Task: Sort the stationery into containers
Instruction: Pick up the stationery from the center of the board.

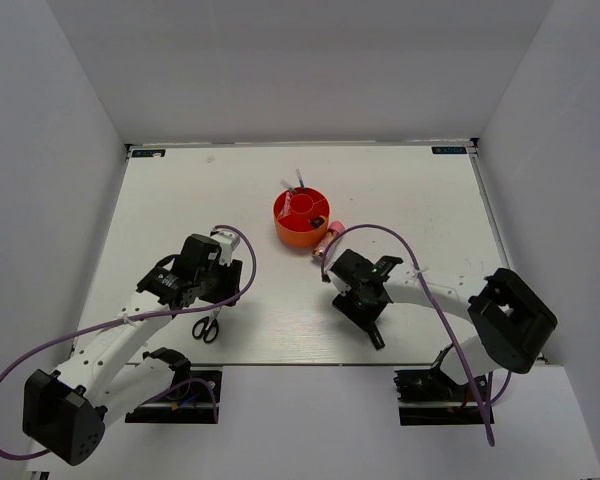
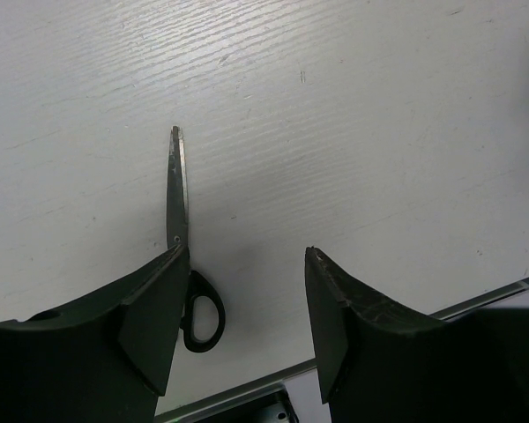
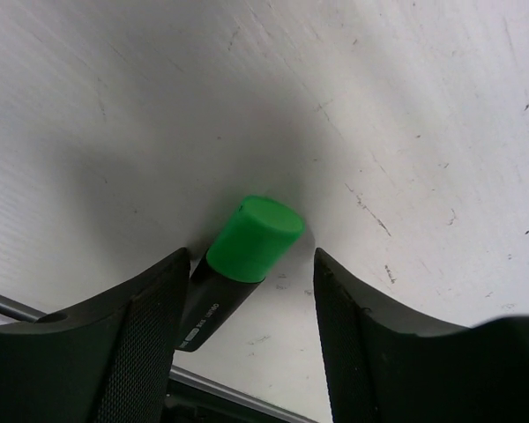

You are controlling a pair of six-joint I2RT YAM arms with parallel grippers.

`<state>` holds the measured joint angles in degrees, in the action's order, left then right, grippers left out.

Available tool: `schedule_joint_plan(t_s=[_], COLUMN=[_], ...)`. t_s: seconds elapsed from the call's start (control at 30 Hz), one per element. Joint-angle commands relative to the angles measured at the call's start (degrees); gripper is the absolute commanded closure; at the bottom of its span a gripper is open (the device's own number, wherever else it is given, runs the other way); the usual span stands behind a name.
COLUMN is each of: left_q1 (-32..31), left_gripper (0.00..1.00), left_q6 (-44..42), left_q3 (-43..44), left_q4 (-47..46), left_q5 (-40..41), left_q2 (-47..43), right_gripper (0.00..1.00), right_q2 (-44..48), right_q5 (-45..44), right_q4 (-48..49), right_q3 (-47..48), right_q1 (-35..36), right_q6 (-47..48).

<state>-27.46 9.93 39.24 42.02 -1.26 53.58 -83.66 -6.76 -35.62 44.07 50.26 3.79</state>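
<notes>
The black-handled scissors (image 1: 207, 325) lie near the table's front edge. In the left wrist view the scissors (image 2: 178, 203) point away from me, their handle partly behind one finger. My left gripper (image 2: 245, 256) hangs open just over them (image 1: 223, 285). A green-capped highlighter (image 3: 251, 236) with a black body lies on the table between the fingers of my right gripper (image 3: 251, 260), close to one finger and apart from the other. That gripper (image 1: 365, 305) is open. The highlighter's black body (image 1: 377, 337) sticks out toward the front edge. The orange tub (image 1: 290, 232) stands mid-table.
A thin white pen (image 1: 298, 183) and small items stand in the tub. A pink-capped clear tube (image 1: 326, 241) lies against the tub's right side. The table's front edge (image 2: 476, 302) runs close behind both grippers. White walls enclose the table.
</notes>
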Motion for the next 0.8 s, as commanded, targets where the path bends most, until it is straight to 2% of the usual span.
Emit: schedule_joint_plan(t_s=[0.0, 0.13, 0.17, 0.57, 0.67, 0.7, 0.77], left_q1=[0.1, 0.1, 0.3, 0.4, 0.2, 0.2, 0.2], left_gripper=[0.34, 0.34, 0.34, 0.34, 0.34, 0.34, 0.34], left_q6=[-0.4, -0.4, -0.4, -0.4, -0.5, -0.5, -0.6], left_q3=[1.2, 1.1, 1.1, 1.1, 1.1, 1.0, 1.3], left_q4=[0.1, 0.1, 0.1, 0.3, 0.2, 0.3, 0.3], left_q5=[-0.1, 0.0, 0.0, 0.2, 0.3, 0.4, 0.5], left_q2=[-0.9, -1.3, -1.1, -1.3, -1.4, -1.4, -1.4], right_gripper=[0.38, 0.46, 0.5, 0.55, 0.68, 0.79, 0.91], right_q2=[-3.6, -5.1, -5.1, -7.4, -8.1, -8.0, -8.0], right_q5=[-5.0, -3.0, -0.7, 4.3, 5.8, 5.9, 6.1], right_q4=[0.5, -2.4, -2.7, -5.0, -5.6, -5.6, -5.6], right_q3=[1.0, 2.3, 2.4, 4.0, 4.2, 4.4, 4.4], right_q1=[0.9, 1.0, 1.0, 0.6, 0.4, 0.3, 0.2], right_q6=[-1.7, -2.3, -2.4, -3.4, -3.4, -3.4, -2.9])
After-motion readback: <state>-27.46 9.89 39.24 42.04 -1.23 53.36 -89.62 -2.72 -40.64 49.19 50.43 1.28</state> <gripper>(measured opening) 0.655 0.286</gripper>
